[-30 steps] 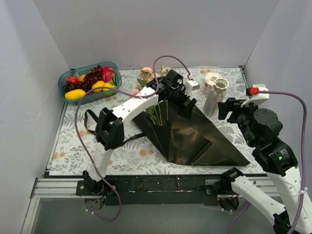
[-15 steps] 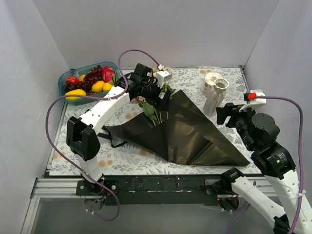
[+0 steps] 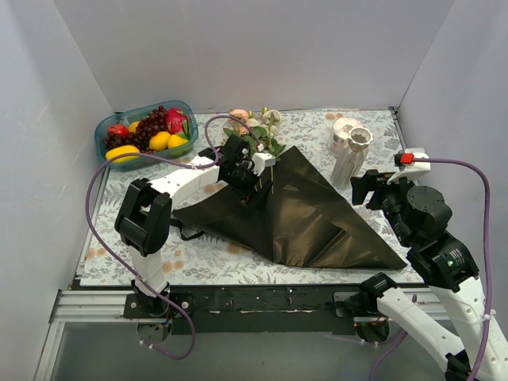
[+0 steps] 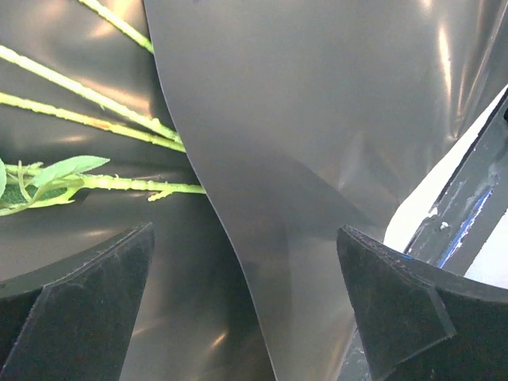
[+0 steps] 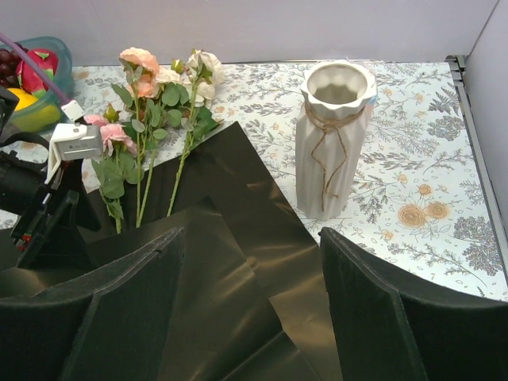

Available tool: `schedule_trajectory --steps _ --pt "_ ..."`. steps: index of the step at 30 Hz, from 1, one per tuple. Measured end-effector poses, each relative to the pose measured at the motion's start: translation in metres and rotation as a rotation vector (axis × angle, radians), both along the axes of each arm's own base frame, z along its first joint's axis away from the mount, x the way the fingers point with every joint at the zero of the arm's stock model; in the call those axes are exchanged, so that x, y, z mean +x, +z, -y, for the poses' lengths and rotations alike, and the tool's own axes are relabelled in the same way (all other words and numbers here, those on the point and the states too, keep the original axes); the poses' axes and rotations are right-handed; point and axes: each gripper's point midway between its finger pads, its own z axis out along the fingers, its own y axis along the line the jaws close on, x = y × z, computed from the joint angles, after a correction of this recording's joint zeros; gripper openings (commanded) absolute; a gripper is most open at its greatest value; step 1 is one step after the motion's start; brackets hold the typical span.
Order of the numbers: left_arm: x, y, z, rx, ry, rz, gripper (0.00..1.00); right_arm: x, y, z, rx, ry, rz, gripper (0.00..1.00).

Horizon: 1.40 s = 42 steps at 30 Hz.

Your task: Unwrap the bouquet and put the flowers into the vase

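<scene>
Your left hand (image 4: 246,230) and right hand (image 5: 252,246) are wide open
The flowers (image 5: 151,119) lie partly on the black paper (image 3: 317,214) just past your left hand; the vase (image 5: 333,143) stands ahead of your right hand

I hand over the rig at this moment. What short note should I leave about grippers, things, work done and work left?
Left gripper: open, holding nothing, low over the black wrapping paper beside the stems.
Right gripper: open, empty, facing the vase.
Flowers: lying in the partly opened paper, blooms at the far side.
Vase: upright, no flowers in it.
Done: paper partly opened.
Left: fold back the flap over the stem ends, then lift the flowers into the vase.
</scene>
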Motion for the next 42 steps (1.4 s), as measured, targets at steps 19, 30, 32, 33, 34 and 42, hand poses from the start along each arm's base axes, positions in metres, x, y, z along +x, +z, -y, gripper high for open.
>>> schedule_trajectory --steps 19,30,32,33,34,42 --pt "-0.049 0.013 0.008 -0.177 -0.268 -0.25 0.62 0.002 -0.003 -0.002 0.001 0.001 -0.013 0.76" --pt "-0.052 0.031 0.006 -0.202 -0.298 -0.194 0.36 0.001 -0.003 -0.002 0.012 -0.001 -0.022 0.76" --pt "-0.055 0.043 0.005 -0.226 -0.308 -0.151 0.25 0.001 -0.003 -0.002 0.013 -0.001 -0.024 0.76" --pt "-0.057 0.048 0.004 -0.237 -0.315 -0.129 0.24 0.001 -0.003 -0.002 0.014 -0.002 -0.025 0.76" --pt "-0.06 0.054 0.003 -0.247 -0.323 -0.108 0.24 0.0 -0.002 -0.002 0.015 -0.002 -0.024 0.76" --pt "-0.073 0.05 0.002 -0.213 -0.353 -0.063 0.15 -0.001 0.004 -0.002 0.027 -0.003 -0.013 0.76"
